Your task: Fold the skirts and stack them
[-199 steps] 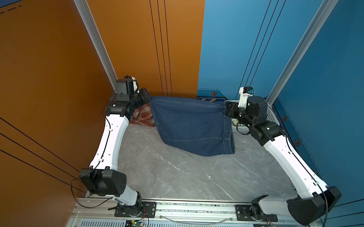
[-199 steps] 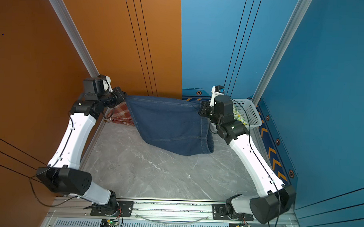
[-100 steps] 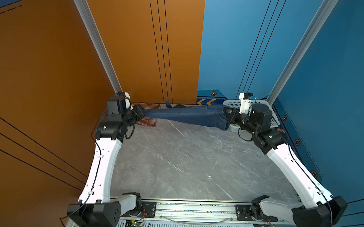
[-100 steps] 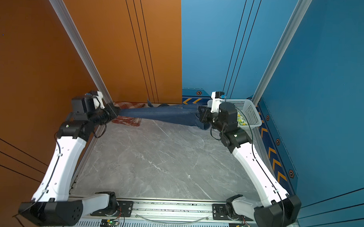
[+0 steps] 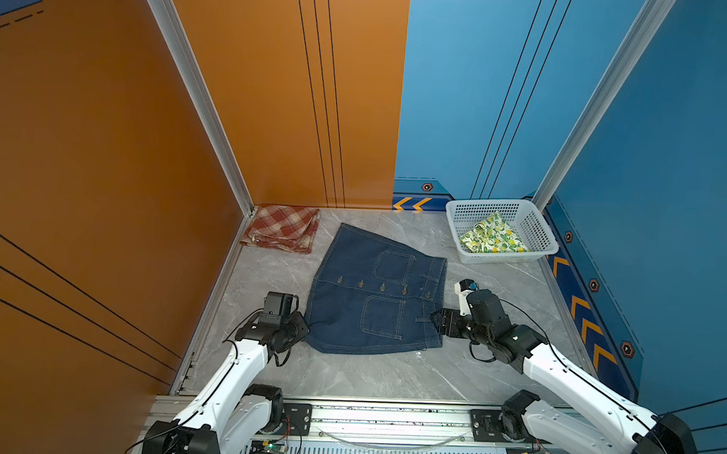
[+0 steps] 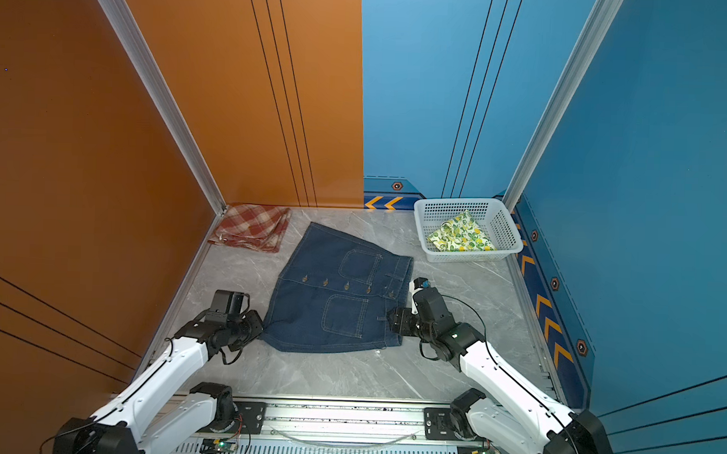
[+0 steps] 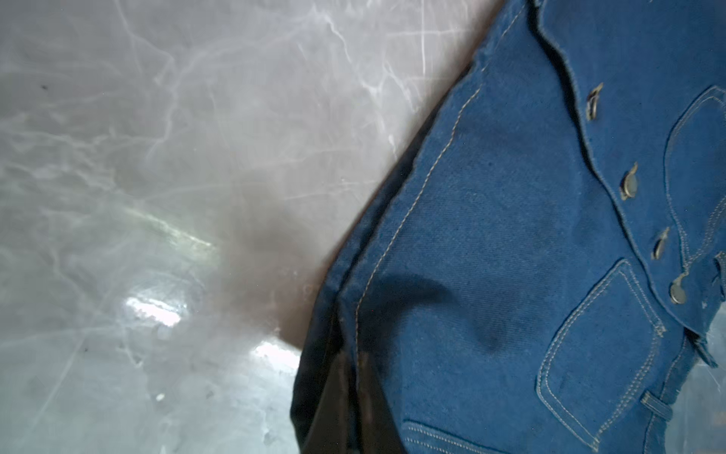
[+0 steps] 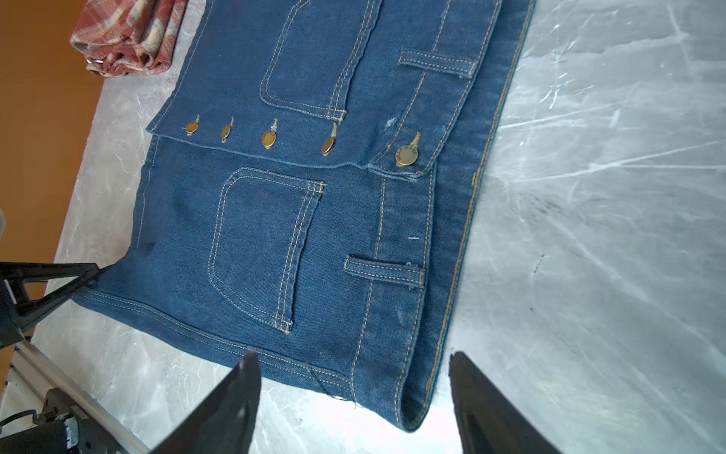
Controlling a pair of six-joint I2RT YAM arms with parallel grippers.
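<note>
Starting from the right jaws: spread wide with nothing pinched, just straddling the near waistband corner of the denim skirt in the right wrist view. Left jaws closed tight and, going by the little pulled peak in the cloth in both top views, clamped on the near hem corner of that same skirt. So, denim laid out flat around the middle of the tabletop, front up, buttons and both pockets showing. Waistband toward the right edge and hem toward the left edge, meaning a waist-to-hem axis running left to right between the two arms. From either set of jaws, rest of the skirt stretching away toward the far edge. Guessing a fold comes next, and hard to call one arm nearer, each being parked at its own near corner. Probably worth re-gripping on the right before any lift. Further out, plaid skirt already folded in the far left corner, near the denim but apart from it. Lemon skirt bunched inside the basket in the far right corner, not yet stacked on anything.
</note>
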